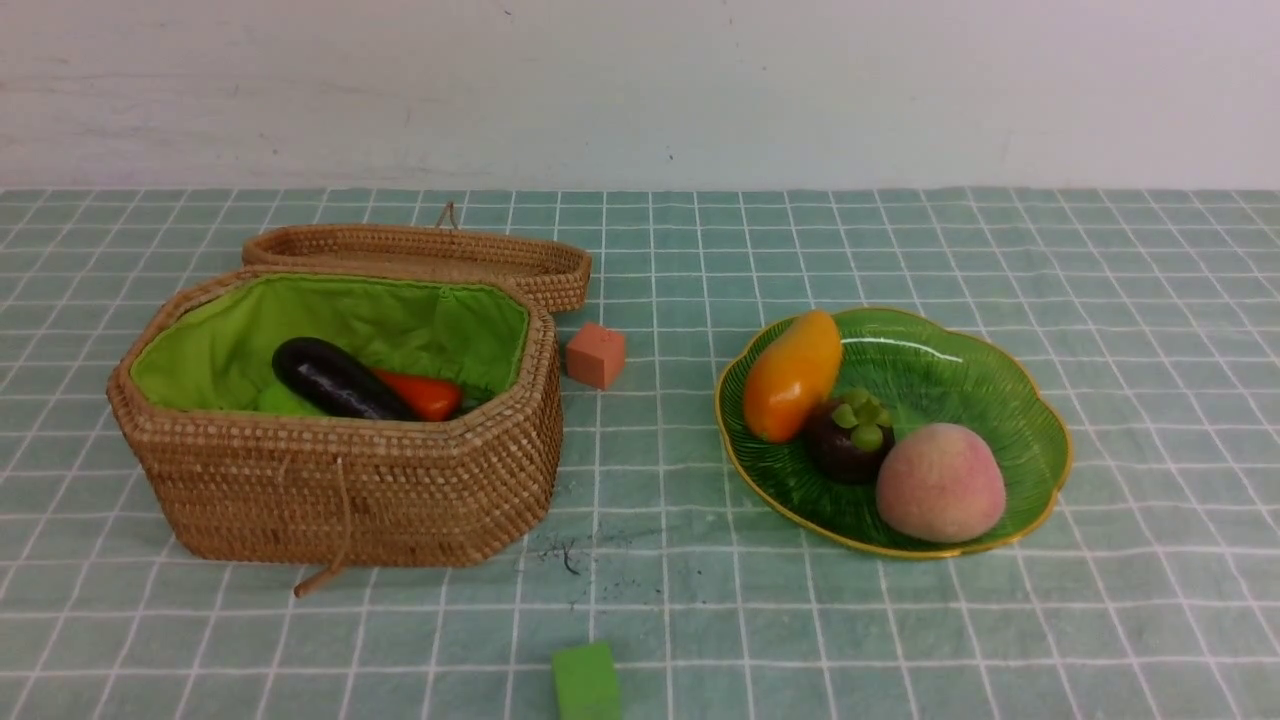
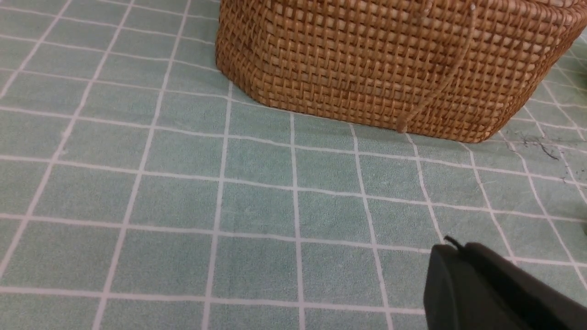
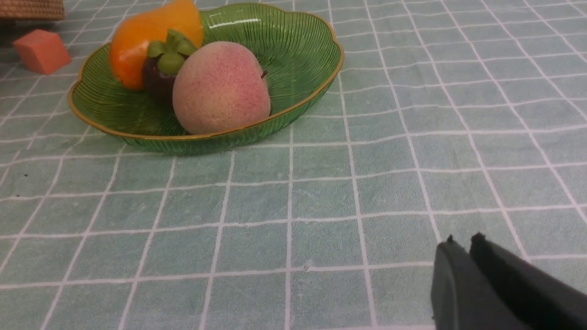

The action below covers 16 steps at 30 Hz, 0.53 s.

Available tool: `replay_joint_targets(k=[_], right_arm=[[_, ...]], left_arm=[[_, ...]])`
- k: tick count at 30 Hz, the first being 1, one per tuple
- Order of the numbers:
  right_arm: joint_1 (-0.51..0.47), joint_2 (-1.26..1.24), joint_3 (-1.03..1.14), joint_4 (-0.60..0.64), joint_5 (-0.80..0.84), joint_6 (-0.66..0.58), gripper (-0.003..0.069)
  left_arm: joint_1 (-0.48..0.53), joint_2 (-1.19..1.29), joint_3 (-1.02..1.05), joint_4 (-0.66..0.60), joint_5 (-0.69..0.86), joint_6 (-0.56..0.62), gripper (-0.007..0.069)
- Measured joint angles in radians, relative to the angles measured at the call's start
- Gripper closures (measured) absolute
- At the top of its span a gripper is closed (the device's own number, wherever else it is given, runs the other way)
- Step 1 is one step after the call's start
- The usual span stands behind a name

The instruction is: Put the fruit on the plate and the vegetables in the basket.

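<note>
The fruit (image 1: 860, 430) lay on the plate (image 1: 1000, 400), vegetables (image 1: 350, 385) in the basket (image 1: 340, 490); both grippers (image 3: 461, 243) sat closed and empty, so staying clear seemed best.

Brown basket (image 1: 350, 480) lined bright green; teal tablecloth (image 1: 900, 620) gridded white.

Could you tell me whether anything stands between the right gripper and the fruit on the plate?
Nothing visible does. In the right wrist view only bare checked cloth lies between the right gripper and the plate holding the peach, mangosteen and mango. The orange cube sits off to the side.
</note>
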Motion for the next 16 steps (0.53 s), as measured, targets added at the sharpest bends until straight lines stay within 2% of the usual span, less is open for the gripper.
replay_joint_targets(k=[16], right_arm=[[0.0,0.0,0.0,0.0,0.0,0.0,0.0589]], left_arm=[[0.0,0.0,0.0,0.0,0.0,-0.001,0.0638]])
